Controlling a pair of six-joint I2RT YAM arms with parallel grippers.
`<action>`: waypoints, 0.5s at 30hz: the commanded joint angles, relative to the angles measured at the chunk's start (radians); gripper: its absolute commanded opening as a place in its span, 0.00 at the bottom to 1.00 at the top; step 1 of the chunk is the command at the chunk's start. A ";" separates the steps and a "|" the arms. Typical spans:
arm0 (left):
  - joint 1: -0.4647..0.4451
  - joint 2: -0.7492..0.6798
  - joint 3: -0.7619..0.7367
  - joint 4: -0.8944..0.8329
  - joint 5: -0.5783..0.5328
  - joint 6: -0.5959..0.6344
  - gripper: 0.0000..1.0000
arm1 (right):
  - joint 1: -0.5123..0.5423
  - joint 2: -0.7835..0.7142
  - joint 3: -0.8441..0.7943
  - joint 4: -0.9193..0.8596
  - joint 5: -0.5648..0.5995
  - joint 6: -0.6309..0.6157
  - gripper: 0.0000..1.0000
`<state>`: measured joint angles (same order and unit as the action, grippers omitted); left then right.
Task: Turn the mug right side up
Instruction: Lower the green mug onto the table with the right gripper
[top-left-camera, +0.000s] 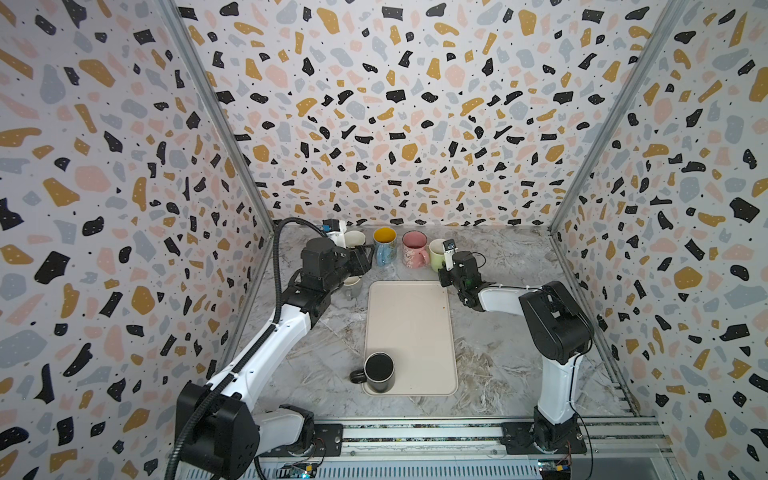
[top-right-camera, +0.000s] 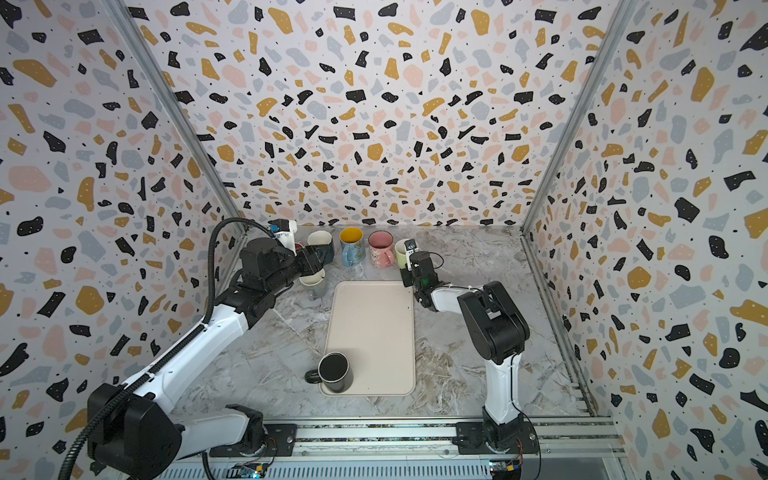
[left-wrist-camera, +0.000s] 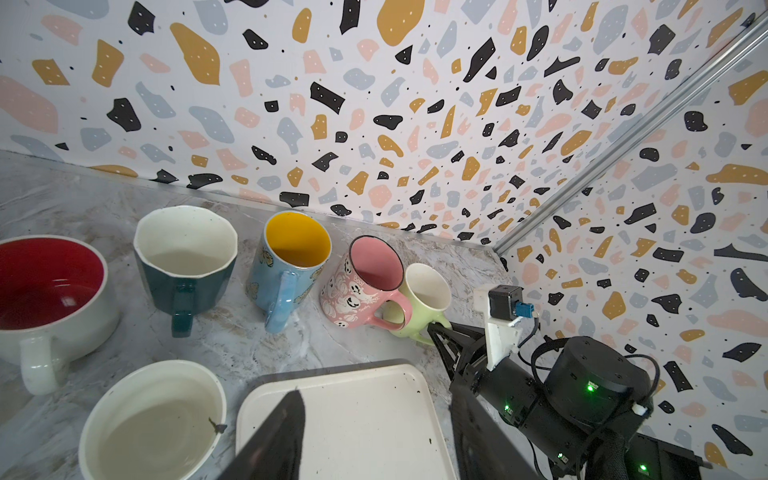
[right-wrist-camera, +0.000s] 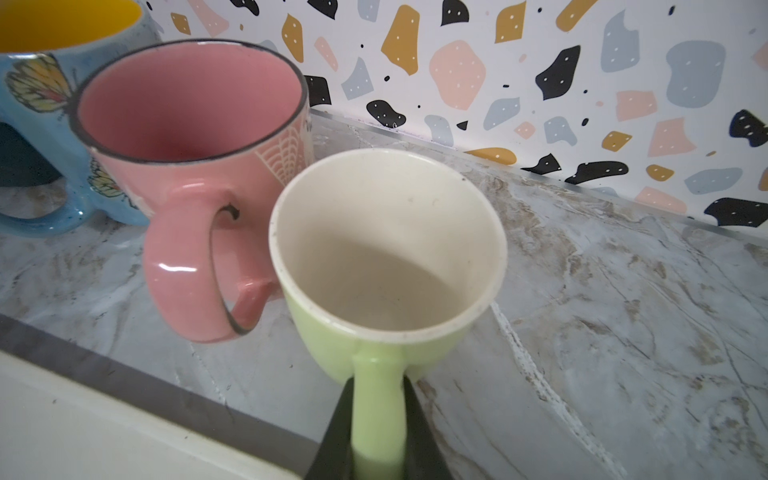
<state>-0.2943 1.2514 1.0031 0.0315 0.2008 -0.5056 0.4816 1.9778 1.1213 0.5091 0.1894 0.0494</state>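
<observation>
The pale green mug (right-wrist-camera: 386, 249) with a cream inside stands mouth up at the right end of the back row of mugs (top-left-camera: 436, 252) (top-right-camera: 401, 251) (left-wrist-camera: 428, 291). It sits close beside the pink mug's handle. My right gripper (right-wrist-camera: 376, 386) is shut on the green mug's handle, one black finger on each side of it; in both top views it (top-left-camera: 444, 270) (top-right-camera: 407, 274) is just in front of the mug. My left gripper (left-wrist-camera: 376, 399) hangs open and empty above the tray's far left corner (top-left-camera: 361, 259).
A cream tray (top-left-camera: 409, 324) lies mid-table with a black mug (top-left-camera: 379, 372) upright on its near left corner. Along the back stand a pink mug (top-left-camera: 414, 248), a blue mug (top-left-camera: 384, 246), a teal mug (left-wrist-camera: 185, 266) and a red-lined mug (left-wrist-camera: 50, 286). A white mug (left-wrist-camera: 153, 419) stands by the tray.
</observation>
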 joint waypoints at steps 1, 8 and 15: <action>0.007 -0.004 -0.014 0.046 0.005 -0.004 0.57 | -0.008 -0.010 0.038 0.103 0.023 0.026 0.00; 0.006 -0.004 -0.014 0.046 0.005 -0.004 0.58 | -0.015 0.012 0.038 0.098 0.016 0.052 0.00; 0.007 -0.003 -0.016 0.044 0.004 -0.002 0.58 | -0.020 0.027 0.026 0.094 0.012 0.076 0.16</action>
<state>-0.2924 1.2514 0.9989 0.0315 0.2008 -0.5098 0.4664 2.0121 1.1213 0.5591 0.1917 0.1043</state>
